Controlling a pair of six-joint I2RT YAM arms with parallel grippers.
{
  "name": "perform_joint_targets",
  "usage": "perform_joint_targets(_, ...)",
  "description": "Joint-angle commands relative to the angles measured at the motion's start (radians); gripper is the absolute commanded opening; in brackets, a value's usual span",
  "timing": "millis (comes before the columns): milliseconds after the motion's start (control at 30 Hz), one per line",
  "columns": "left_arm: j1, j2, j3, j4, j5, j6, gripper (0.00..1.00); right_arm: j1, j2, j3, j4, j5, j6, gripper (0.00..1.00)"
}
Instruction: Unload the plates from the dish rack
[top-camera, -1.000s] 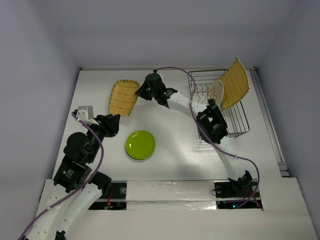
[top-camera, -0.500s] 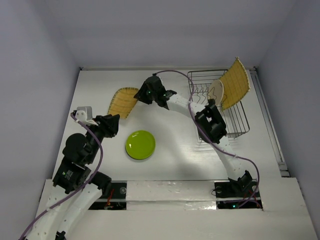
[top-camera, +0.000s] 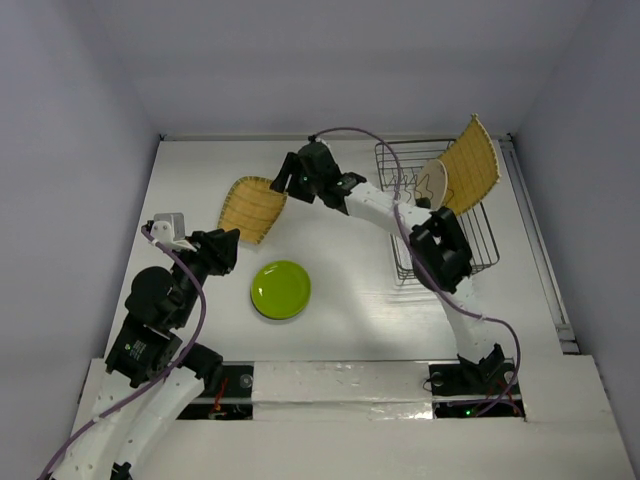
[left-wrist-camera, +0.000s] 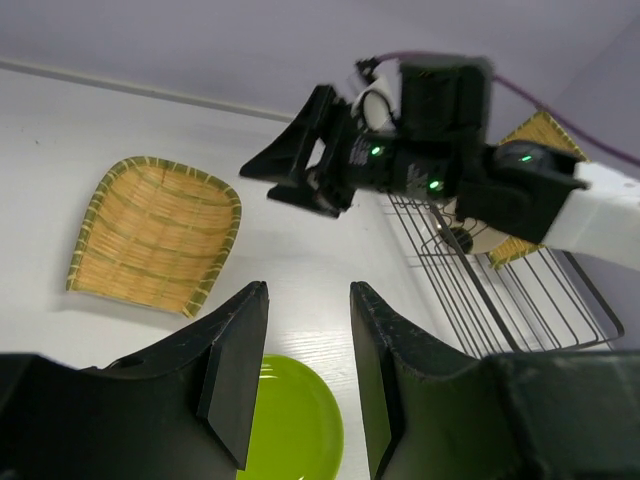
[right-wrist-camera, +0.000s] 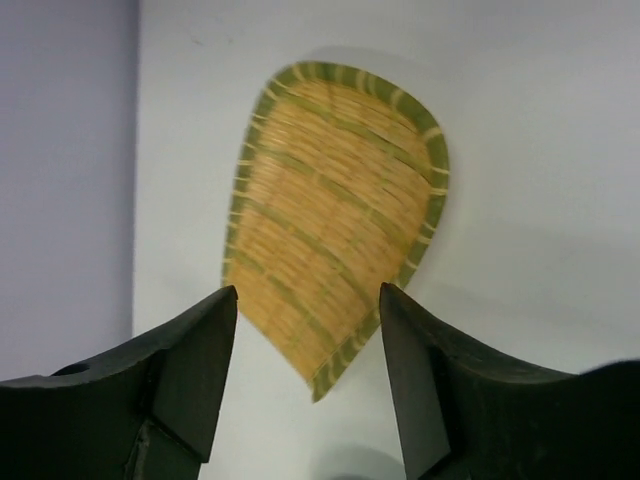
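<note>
The oval woven straw tray plate (top-camera: 251, 208) lies flat on the table at the back left; it also shows in the left wrist view (left-wrist-camera: 155, 235) and the right wrist view (right-wrist-camera: 335, 215). My right gripper (top-camera: 283, 176) is just off its back right edge, open and empty (right-wrist-camera: 308, 300). A lime-green plate (top-camera: 280, 289) lies on the table in the middle. My left gripper (top-camera: 228, 250) is open and empty, left of the green plate (left-wrist-camera: 290, 440). The wire dish rack (top-camera: 440, 215) at the back right holds a cream plate (top-camera: 433, 182) and the square straw tray plate (top-camera: 469, 165), both upright.
The white walls close in the table on the left, back and right. The right arm (top-camera: 395, 215) stretches across the table from the rack side to the back left. The rack's wire edge shows in the left wrist view (left-wrist-camera: 490, 290).
My right gripper has let go of the oval straw tray plate, which went from tilted to flat on the table, and has pulled back a little. The left arm has not moved.
</note>
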Motion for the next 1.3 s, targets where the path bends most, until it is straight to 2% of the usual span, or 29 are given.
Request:
perform_joint_targets(0,0.005,-0.008,-0.014,0.040,0.015,0.007,0.35,0.006,-0.151,-0.004,-0.015,0.046,-0.128,0.63)
perform_joint_targets(33,0.005,-0.009,-0.014,0.039,0.012,0.007,0.35,0.006,-0.203,-0.012,-0.029,0.085,-0.155,0.41)
perform_joint_targets(67,0.005,-0.011,-0.014,0.036,0.012,0.007,0.35,0.006,-0.237,-0.023,-0.058,0.120,-0.214,0.24)
perform_joint_targets(100,0.005,-0.012,-0.015,0.034,0.012,0.006,0.35,0.006,-0.275,-0.068,-0.066,0.180,-0.247,0.09)
perform_joint_targets(133,0.005,-0.015,-0.015,0.033,0.013,0.006,0.35,-0.025,-0.315,-0.098,-0.075,0.206,-0.276,0.00)
perform_joint_targets(167,0.005,-0.018,-0.014,0.033,0.016,0.007,0.33,-0.042,-0.405,-0.130,-0.096,0.235,-0.328,0.00)
perform_joint_targets(233,0.005,-0.018,-0.014,0.034,0.025,0.009,0.17,-0.107,-0.496,-0.238,-0.120,0.329,-0.386,0.00)
perform_joint_targets(267,0.005,-0.018,-0.015,0.036,0.028,0.009,0.06,-0.135,-0.578,-0.273,-0.153,0.357,-0.443,0.00)
perform_joint_targets(300,0.005,-0.018,-0.014,0.039,0.032,0.009,0.01,-0.166,-0.614,-0.297,-0.182,0.392,-0.463,0.00)
perform_joint_targets(400,0.005,-0.012,-0.011,0.040,0.032,0.009,0.00,-0.298,-0.723,-0.385,-0.259,0.382,-0.541,0.01)
perform_joint_targets(433,0.005,-0.009,-0.011,0.040,0.038,0.007,0.00,-0.324,-0.738,-0.396,-0.284,0.418,-0.555,0.05)
perform_joint_targets(500,0.005,-0.014,-0.011,0.043,0.045,0.009,0.04,-0.379,-0.758,-0.429,-0.328,0.505,-0.601,0.19)
perform_joint_targets(533,0.005,-0.017,-0.012,0.047,0.048,0.010,0.09,-0.395,-0.757,-0.432,-0.342,0.541,-0.612,0.28)
perform_joint_targets(567,0.005,-0.023,-0.014,0.048,0.051,0.009,0.18,-0.410,-0.754,-0.434,-0.362,0.543,-0.624,0.41)
perform_joint_targets(633,0.005,-0.026,-0.015,0.048,0.053,0.010,0.23,-0.451,-0.743,-0.440,-0.357,0.538,-0.632,0.49)
perform_joint_targets(667,0.005,-0.026,-0.015,0.050,0.055,0.010,0.25,-0.468,-0.736,-0.439,-0.359,0.526,-0.635,0.50)
perform_joint_targets(833,0.005,-0.028,-0.015,0.045,0.061,0.012,0.30,-0.543,-0.648,-0.406,-0.373,0.417,-0.673,0.51)
perform_joint_targets(1100,0.005,-0.026,-0.015,0.047,0.062,0.015,0.32,-0.565,-0.532,-0.376,-0.374,0.444,-0.712,0.49)
perform_joint_targets(1200,0.005,-0.028,-0.015,0.047,0.059,0.013,0.32,-0.574,-0.490,-0.356,-0.362,0.428,-0.715,0.42)
perform_joint_targets(1267,0.005,-0.028,-0.014,0.047,0.056,0.013,0.32,-0.574,-0.459,-0.340,-0.368,0.431,-0.715,0.26)
